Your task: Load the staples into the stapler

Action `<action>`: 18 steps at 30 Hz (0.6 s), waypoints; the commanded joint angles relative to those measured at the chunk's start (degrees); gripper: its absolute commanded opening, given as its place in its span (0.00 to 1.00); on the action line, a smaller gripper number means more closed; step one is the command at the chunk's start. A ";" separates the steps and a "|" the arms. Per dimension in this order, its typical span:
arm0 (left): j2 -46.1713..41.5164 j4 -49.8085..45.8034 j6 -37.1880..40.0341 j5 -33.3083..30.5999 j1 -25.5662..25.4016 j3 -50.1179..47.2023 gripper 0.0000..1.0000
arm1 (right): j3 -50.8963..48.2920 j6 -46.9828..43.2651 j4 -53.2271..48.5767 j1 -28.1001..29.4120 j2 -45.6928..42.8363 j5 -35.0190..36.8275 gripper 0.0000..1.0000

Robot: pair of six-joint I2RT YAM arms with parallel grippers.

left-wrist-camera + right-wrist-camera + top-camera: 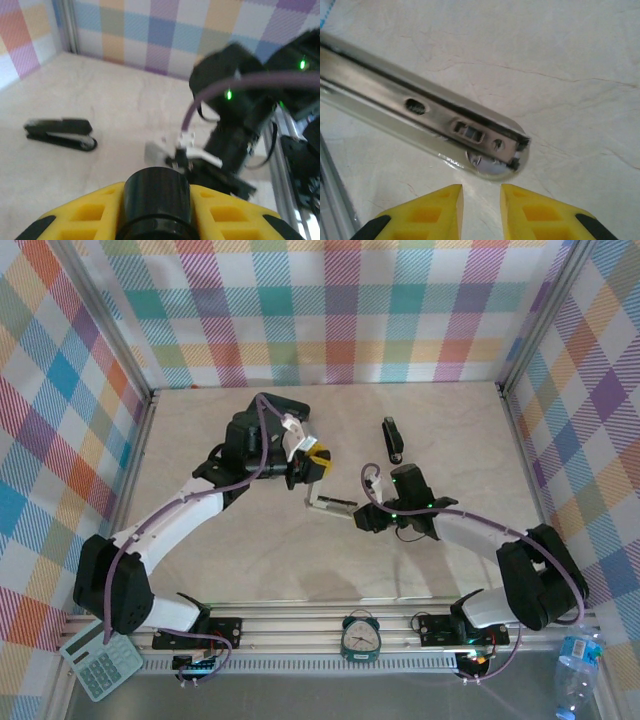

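Your right wrist view resolves slots in the rail (435, 117). It lies diagonally, rounded end lower-right, near the right gripper (481, 190), which is narrowly spread and empty. Left gripper (316, 464): cannot tell.

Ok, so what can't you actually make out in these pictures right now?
- What the left gripper holds, if anything: left wrist view, a black round part sits between its yellow fingers, cropped by the bottom edge.
- The open silver metal stapler: right wrist view, the left edge cuts off its channel, contents unseen.
- The closed black stapler: left wrist view, blurred.
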 commanded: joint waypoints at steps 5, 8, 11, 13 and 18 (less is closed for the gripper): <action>-2.88 19.88 -9.77 -2.40 0.36 -0.05 0.00 | -0.67 2.17 7.33 2.98 1.57 -2.98 0.25; -2.64 21.50 -10.56 -3.11 0.36 -0.22 0.00 | -1.61 2.00 9.35 3.27 0.49 -3.23 0.26; -2.12 24.55 -12.46 -3.53 0.36 -1.46 0.00 | -2.90 1.89 11.54 3.27 -1.44 -3.49 0.27; -2.09 26.31 -13.04 -4.56 0.36 -2.89 0.00 | -3.42 2.05 12.23 3.39 -3.09 -3.77 0.29; -2.53 21.97 -8.21 -7.34 0.36 -3.04 0.00 | -5.74 -0.21 9.35 3.36 -10.12 -2.99 0.34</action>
